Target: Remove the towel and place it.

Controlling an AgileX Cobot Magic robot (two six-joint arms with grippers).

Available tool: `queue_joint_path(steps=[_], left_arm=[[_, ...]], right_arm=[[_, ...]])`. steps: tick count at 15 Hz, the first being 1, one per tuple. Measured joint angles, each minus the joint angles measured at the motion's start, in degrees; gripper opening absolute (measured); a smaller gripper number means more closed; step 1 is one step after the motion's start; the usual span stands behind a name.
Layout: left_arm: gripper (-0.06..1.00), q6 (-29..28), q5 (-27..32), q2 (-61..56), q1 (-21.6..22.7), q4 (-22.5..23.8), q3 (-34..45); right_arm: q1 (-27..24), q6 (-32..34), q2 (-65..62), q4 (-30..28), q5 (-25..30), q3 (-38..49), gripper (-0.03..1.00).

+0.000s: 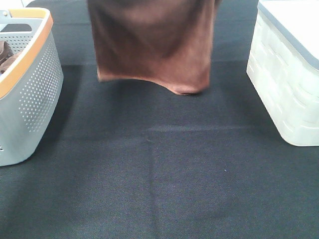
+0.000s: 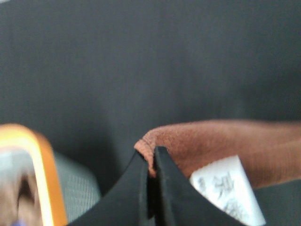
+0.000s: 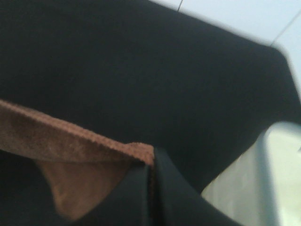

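Note:
The reddish-brown towel [image 1: 154,42] hangs spread out in the air above the black table, its upper edge cut off by the top of the exterior view. Its lower edge hangs just above the cloth. Both grippers are out of sight in that view. In the left wrist view my left gripper [image 2: 151,162] is shut on one corner of the towel [image 2: 211,141], beside its white tag [image 2: 225,190]. In the right wrist view my right gripper [image 3: 150,165] is shut on another corner of the towel [image 3: 61,136].
A grey perforated basket [image 1: 37,94] with an orange rim stands at the left, with brown cloth inside; it also shows in the left wrist view [image 2: 44,179]. A white lidded bin [image 1: 289,84] stands at the right and shows in the right wrist view [image 3: 254,188]. Black cloth covers the table [image 1: 164,179].

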Motion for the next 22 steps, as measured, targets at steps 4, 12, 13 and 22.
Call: queue_joint_path(steps=[4, 12, 13, 22], left_arm=[[0.01, 1.5, 15.7, 2.0, 0.0, -5.3, 1.1], [0.01, 6.7, 18.2, 3.3, -1.0, -19.6, 10.9], [0.01, 6.7, 18.2, 3.3, -1.0, -19.6, 10.9], [0.01, 7.4, 18.4, 2.7, -10.8, -17.1, 27.7]], right_arm=[[0.0, -9.3, 0.2, 14.8, 7.4, 2.9, 0.00], [0.0, -20.0, 1.1, 26.1, 22.5, 5.7, 0.00], [0.0, -20.0, 1.1, 26.1, 22.5, 5.7, 0.00], [0.0, -24.4, 1.4, 35.5, 23.8, 20.7, 0.00]])
